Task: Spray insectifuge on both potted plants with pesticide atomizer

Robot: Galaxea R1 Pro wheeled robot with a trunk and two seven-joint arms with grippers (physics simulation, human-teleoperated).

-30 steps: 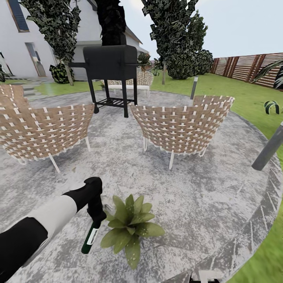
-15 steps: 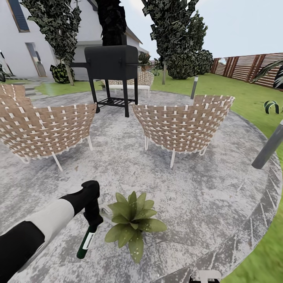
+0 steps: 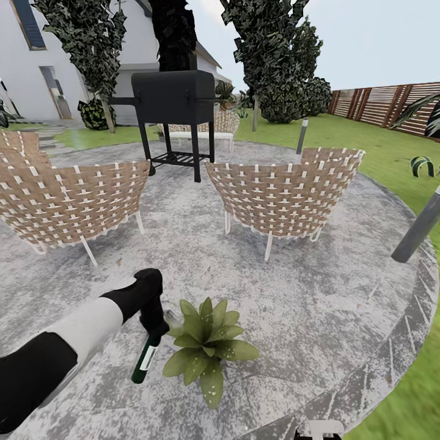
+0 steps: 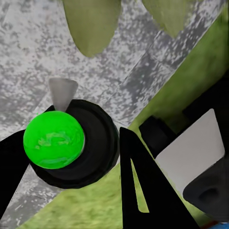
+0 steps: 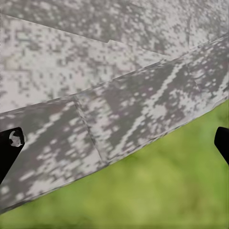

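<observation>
- The dark green pesticide atomizer bottle with a white label (image 3: 145, 360) is hanging from the left gripper (image 3: 153, 330), slanting down toward the paving, right beside the plant's leaves. In the left wrist view its round bright green end (image 4: 54, 139) is sitting inside a black ring, with the black fingers (image 4: 143, 186) pressing in on both sides, so the jaws are closing around the bottle.
- One potted plant, a low rosette of pointed green leaves (image 3: 206, 349), is sitting on the patio just right of the bottle. I can't make out its pot, the leaves are covering it. Two of its leaf tips (image 4: 93, 24) are poking into the left wrist view.
- The left arm, black with a white sleeve section (image 3: 85, 333), is reaching in from the lower left of the head view.
- Right gripper: two black fingertips are peeking in at opposite edges of the right wrist view (image 5: 9, 148), nothing between them, so the jaws are standing wide. Below them the curved edge of the paving is meeting the grass.
- The round mottled grey paved patio (image 3: 318, 299) is looking rough and speckled, with a darker rim.
- Two tan wicker chairs with white legs are facing away, one left (image 3: 67, 205), one right (image 3: 284, 195). A third is standing behind the grill (image 3: 223, 124).
- One black boxy grill on four legs (image 3: 174, 101) is standing beyond them.
- Green lawn (image 3: 391, 159) and a brown horizontal-slat wooden fence (image 3: 385, 104) are running along the right.
- One grey post (image 3: 418, 229) is leaning at the right edge, and another, thinner one (image 3: 301, 135) is standing behind the right chair.
</observation>
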